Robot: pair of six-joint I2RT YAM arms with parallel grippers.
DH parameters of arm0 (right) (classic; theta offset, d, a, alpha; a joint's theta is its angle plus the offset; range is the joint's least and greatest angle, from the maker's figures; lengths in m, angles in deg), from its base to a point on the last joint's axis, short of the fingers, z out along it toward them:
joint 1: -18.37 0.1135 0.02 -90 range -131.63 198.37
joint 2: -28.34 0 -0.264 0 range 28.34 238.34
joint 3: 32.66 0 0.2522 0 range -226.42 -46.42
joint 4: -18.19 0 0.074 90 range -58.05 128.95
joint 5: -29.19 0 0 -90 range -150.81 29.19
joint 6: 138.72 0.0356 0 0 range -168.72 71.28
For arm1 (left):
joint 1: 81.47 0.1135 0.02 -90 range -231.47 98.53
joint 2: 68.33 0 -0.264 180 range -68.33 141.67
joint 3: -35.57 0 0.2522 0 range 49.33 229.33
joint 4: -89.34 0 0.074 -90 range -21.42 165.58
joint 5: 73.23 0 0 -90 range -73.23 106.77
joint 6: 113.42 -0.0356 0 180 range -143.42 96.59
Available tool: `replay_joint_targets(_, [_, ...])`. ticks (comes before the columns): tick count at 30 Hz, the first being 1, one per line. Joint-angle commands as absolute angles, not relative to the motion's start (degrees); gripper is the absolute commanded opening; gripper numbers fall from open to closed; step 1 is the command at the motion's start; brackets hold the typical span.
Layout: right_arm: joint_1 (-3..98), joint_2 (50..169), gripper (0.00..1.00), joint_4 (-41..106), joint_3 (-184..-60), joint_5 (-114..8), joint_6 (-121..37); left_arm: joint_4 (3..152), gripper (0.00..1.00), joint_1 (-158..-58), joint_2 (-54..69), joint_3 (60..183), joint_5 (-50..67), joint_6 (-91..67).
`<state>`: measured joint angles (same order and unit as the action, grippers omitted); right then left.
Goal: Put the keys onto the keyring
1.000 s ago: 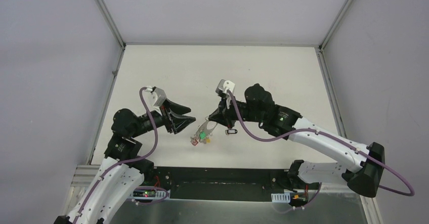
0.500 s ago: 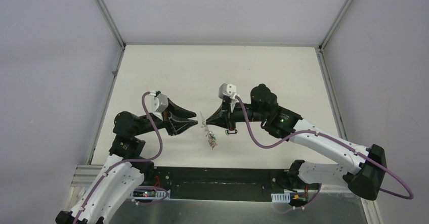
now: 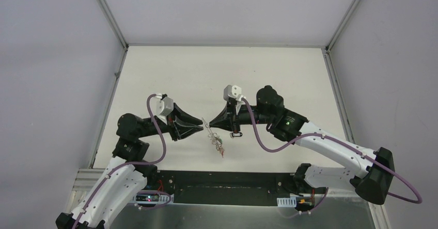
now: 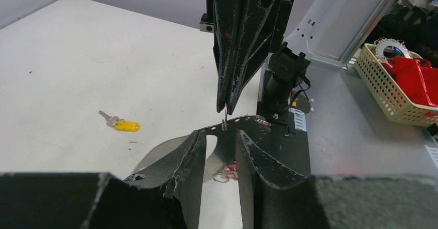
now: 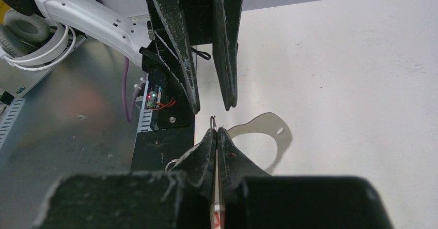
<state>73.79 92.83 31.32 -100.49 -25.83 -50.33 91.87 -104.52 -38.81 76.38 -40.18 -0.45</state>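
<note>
The right pincer (image 5: 217, 132) is pressed shut on the keyring (image 5: 213, 119), with a short arc of wire left proud of its tips. The ring is held edge-on and steeply tilted, with a flat metal fob and charms hung beneath it. Straight ahead, tip to tip, the left pincer (image 4: 219, 136) is set partly open with nothing gripped, and the wire lies at the mouth of its gap. One yellow-tagged key (image 4: 120, 125) lies on the worktop (image 4: 77, 58), well apart to one side of the left pincer.

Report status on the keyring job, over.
Right pincer shut on the keyring, metal fob and charms dangling off it. Left pincer open, tips facing it. Yellow-tagged key loose on table. No obstruction seen.
</note>
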Motion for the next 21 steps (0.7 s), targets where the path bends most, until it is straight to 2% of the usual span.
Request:
replay_joint_targets(1, [73.74, 92.96, 0.00, 25.54, -101.35, -24.53, -48.92, 95.10, 0.28, -105.66, -38.23, 77.00, -41.25, 1.06])
replay_joint_targets(11, [73.74, 93.55, 0.00, 25.53, -101.62, -24.49, -47.35, 95.35, 0.28, -107.72, -35.85, 77.80, -39.48, 2.15])
replay_joint_targets(16, [73.74, 93.76, 0.00, 25.45, -101.64, -24.41, -46.79, 95.30, 0.21, -108.47, -34.93, 77.98, -38.42, 1.66])
replay_joint_targets(21, [73.74, 93.85, 0.00, 25.53, -101.62, -24.40, -46.72, 95.32, 0.18, -109.08, -34.29, 78.22, -37.70, 1.37])
